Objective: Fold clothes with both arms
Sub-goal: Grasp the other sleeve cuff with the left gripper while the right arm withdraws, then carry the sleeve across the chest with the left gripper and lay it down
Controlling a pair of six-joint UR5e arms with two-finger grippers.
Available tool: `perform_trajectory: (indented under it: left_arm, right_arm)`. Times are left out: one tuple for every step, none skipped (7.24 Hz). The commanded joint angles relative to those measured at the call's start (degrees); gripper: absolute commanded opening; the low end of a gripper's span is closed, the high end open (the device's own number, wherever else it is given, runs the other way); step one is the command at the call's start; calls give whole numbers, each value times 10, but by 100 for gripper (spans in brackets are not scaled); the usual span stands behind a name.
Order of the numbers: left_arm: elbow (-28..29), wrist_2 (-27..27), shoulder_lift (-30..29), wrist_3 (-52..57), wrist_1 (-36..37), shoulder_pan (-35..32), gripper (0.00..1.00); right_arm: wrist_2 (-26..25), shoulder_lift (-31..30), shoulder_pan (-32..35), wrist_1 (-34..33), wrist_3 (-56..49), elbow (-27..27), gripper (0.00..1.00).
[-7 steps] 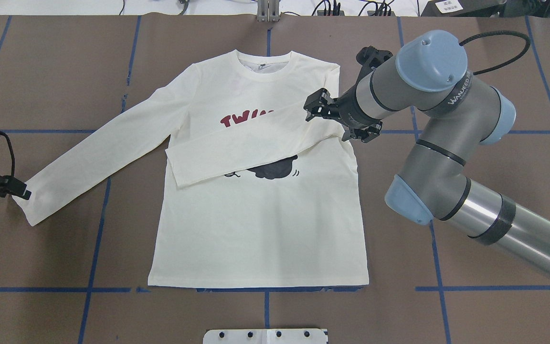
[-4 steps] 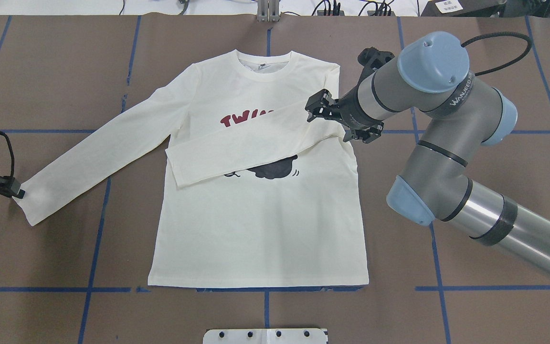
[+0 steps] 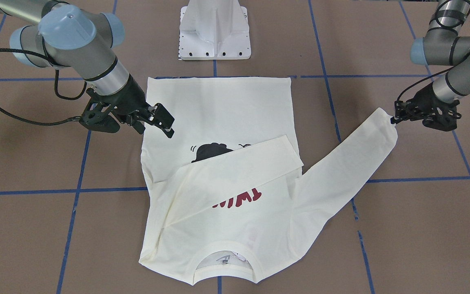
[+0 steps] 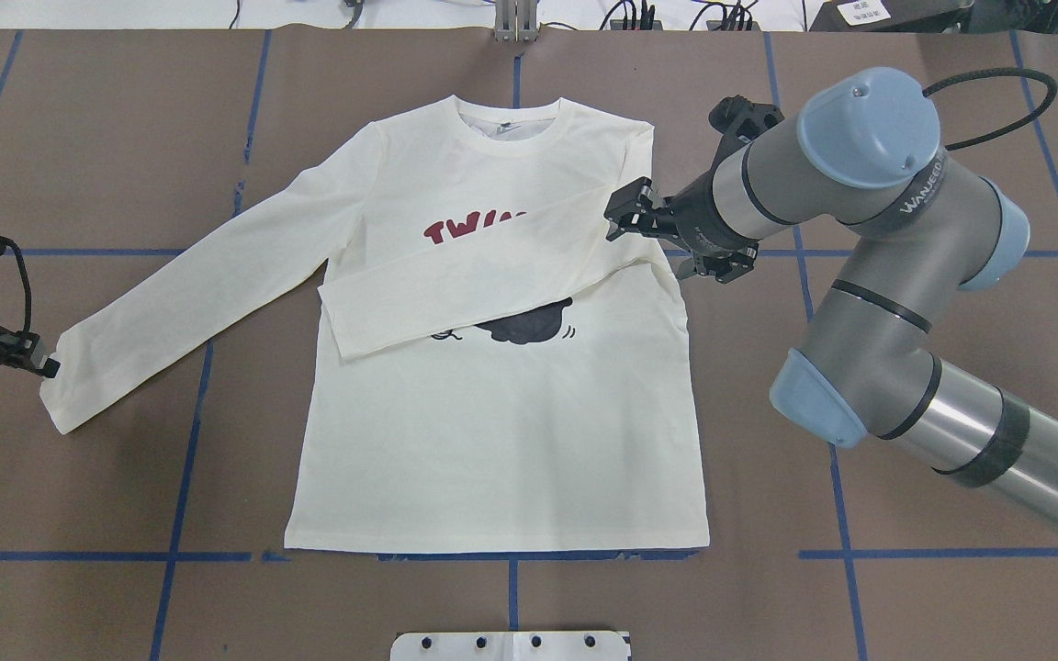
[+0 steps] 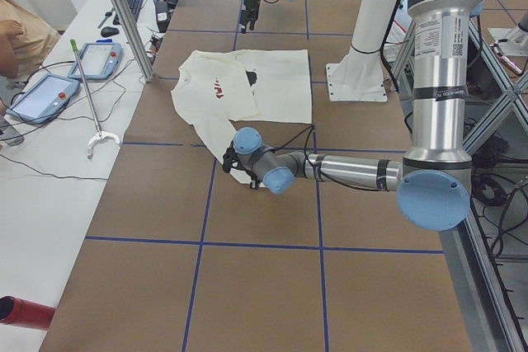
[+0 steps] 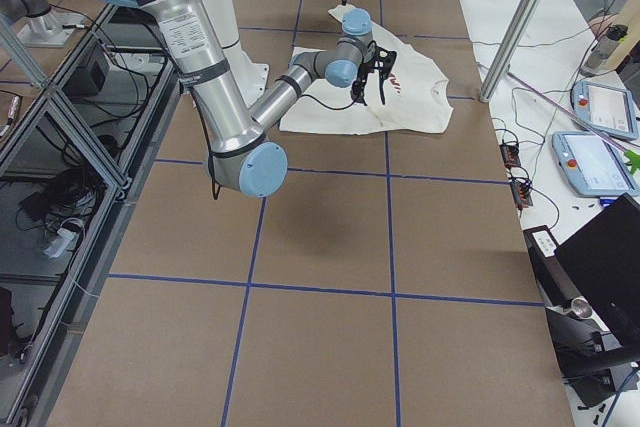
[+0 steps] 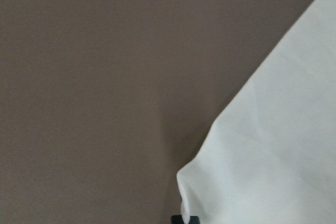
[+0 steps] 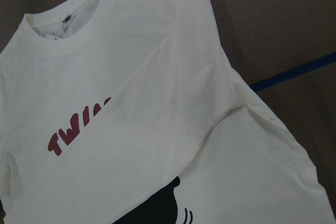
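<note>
The cream-white T-shirt (image 4: 492,441) lies flat on the brown table, its neck (image 4: 511,128) at the far side. One sleeve (image 4: 455,285) is folded across the chest and hides part of the red word (image 4: 465,228) and the black cat (image 4: 529,326). The other sleeve (image 4: 198,285) stretches out towards the left edge. My left gripper (image 4: 42,367) (image 3: 394,118) is shut on that sleeve's cuff; the left wrist view shows the cuff corner (image 7: 210,182) at a fingertip. My right gripper (image 4: 667,243) (image 3: 137,124) hovers open and empty by the shirt's folded shoulder.
The white pedestal base (image 4: 511,645) (image 3: 214,28) stands just on the near side of the shirt's hem. Blue tape lines (image 4: 180,441) grid the table. Cables and plugs line the far edge (image 4: 639,14). A side table with tablets (image 5: 49,92) and a person's arm (image 5: 12,30) lies beyond.
My right gripper has barely moved. My left gripper has shifted slightly right with the cuff, pulling the sleeve's end inward.
</note>
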Motion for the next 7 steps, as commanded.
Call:
perform_trajectory:
  left_arm:
    - [-98, -54, -91, -142, 74, -28, 0]
    - [-94, -46, -198, -241, 136, -21, 0]
    - [-91, 14, -291, -316, 180, 35, 0]
    - [-75, 108, -366, -359, 197, 120, 0]
    - [-8, 164, -439, -390, 187, 165, 0]
    - [115, 219, -548, -399, 165, 215, 0]
    - [240, 272, -630, -441, 85, 252, 0]
  right_arm:
    - [11, -83, 25, -1, -59, 70, 100]
    - [38, -122, 63, 0, -115, 84, 100]
    - [71, -161, 102, 2, -185, 91, 100]
    - [95, -179, 131, 5, -223, 93, 100]
    - [99, -186, 145, 6, -225, 98, 100]
    - [98, -187, 146, 6, -225, 98, 100]
    - [97, -187, 147, 6, -225, 99, 100]
